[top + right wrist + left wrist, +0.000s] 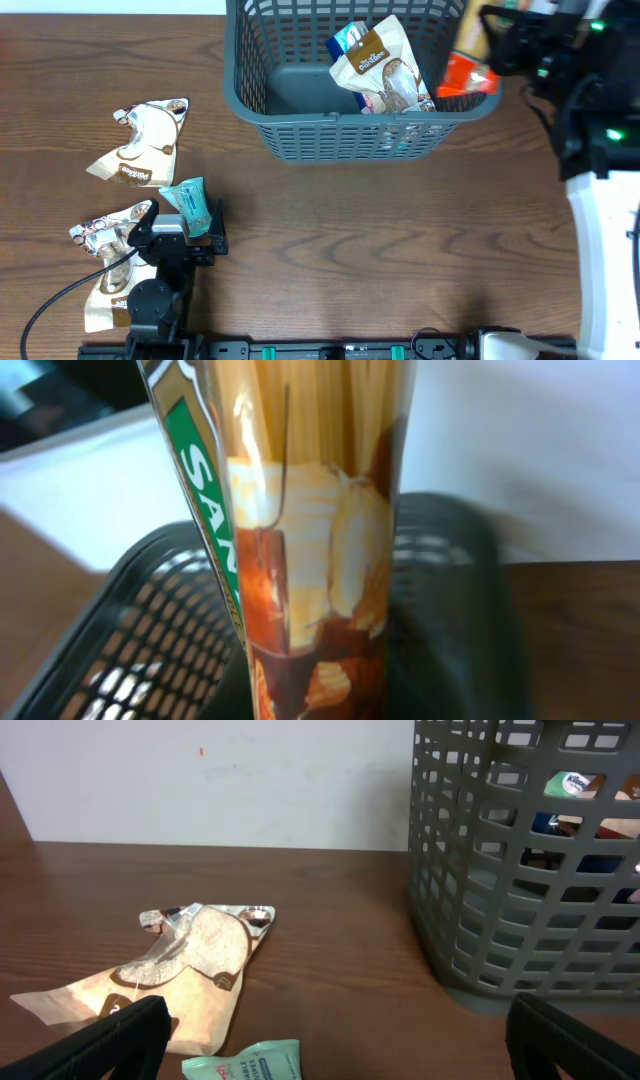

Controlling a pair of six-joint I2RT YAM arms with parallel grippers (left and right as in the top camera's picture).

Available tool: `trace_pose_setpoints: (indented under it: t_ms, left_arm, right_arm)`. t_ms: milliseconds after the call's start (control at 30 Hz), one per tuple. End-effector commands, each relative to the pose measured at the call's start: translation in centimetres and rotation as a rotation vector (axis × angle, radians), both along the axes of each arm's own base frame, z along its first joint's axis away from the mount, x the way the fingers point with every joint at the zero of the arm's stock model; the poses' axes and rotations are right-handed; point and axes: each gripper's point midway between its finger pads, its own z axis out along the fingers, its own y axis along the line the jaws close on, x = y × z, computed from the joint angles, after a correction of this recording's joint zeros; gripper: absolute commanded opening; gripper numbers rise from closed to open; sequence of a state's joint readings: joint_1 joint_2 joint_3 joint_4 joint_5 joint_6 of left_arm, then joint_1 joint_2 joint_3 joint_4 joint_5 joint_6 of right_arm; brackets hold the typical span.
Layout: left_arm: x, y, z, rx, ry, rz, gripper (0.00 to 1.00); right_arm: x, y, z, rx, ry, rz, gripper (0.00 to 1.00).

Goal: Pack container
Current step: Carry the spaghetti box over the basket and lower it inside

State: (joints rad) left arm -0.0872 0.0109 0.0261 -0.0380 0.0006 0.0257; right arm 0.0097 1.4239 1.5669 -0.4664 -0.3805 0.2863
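The grey-blue basket (340, 130) stands at the top middle; it also shows in the left wrist view (520, 900) and the right wrist view (110, 630). A tan snack pouch (385, 70) and a blue packet (348, 40) lie inside it. My right gripper (500, 45) is shut on a spaghetti packet (468, 60) (300, 530), held over the basket's right rim. My left gripper (195, 225) (335, 1045) is open, well above the table, with a teal wipes packet (192, 205) (245, 1065) below and in front of its fingers.
Tan snack pouches lie on the table at left: one (145, 145) (180, 970) far from me, another (110, 232) beside the left arm and partly under it. A black cable (50, 305) runs at bottom left.
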Motion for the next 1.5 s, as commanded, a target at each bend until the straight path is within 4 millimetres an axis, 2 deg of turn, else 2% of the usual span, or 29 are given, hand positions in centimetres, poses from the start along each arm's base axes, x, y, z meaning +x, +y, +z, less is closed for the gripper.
trace_pose_setpoints:
  t_ms: [0,100,200,500,700,1067,1300,1333,1400,1467]
  left_arm:
    - [-0.1,0.1,-1.8,0.004,0.051,0.005,0.99]
    - [-0.1,0.1,-1.8,0.004,0.051,0.005,0.99]
    - [-0.1,0.1,-1.8,0.004,0.051,0.005,0.99]
    - [-0.1,0.1,-1.8,0.004,0.051,0.005,0.99]
    - [-0.1,0.1,-1.8,0.004,0.051,0.005,0.99]
    - [-0.1,0.1,-1.8,0.004,0.051,0.005,0.99]
    - [-0.1,0.1,-1.8,0.004,0.051,0.005,0.99]
    - [-0.1,0.1,-1.8,0.004,0.051,0.005,0.98]
    - [-0.1,0.1,-1.8,0.004,0.051,0.005,0.99]
    - [-0.1,0.1,-1.8,0.004,0.051,0.005,0.98]
  right_arm:
    - [-1.0,4.0,4.0,0.028,-0.105,0.117,0.01]
    - [-1.1,6.3,3.2,0.024,-0.087,0.171,0.01]
    - [-1.1,7.7,1.6,0.0,-0.047,0.203,0.01]
    - [0.3,8.0,-5.0,-0.117,0.121,0.209,0.02]
    - [1.4,8.2,-7.5,-0.134,0.175,0.217,0.02]
    - [2.6,7.1,-10.9,-0.24,0.233,0.174,0.01]
    - [2.5,7.0,-11.1,-0.248,0.243,0.172,0.02]
    - [2.5,6.9,-11.2,-0.25,0.244,0.173,0.02]
    - [2.5,6.9,-11.2,-0.255,0.244,0.175,0.15]
    - [2.5,6.8,-11.3,-0.264,0.244,0.173,0.16]
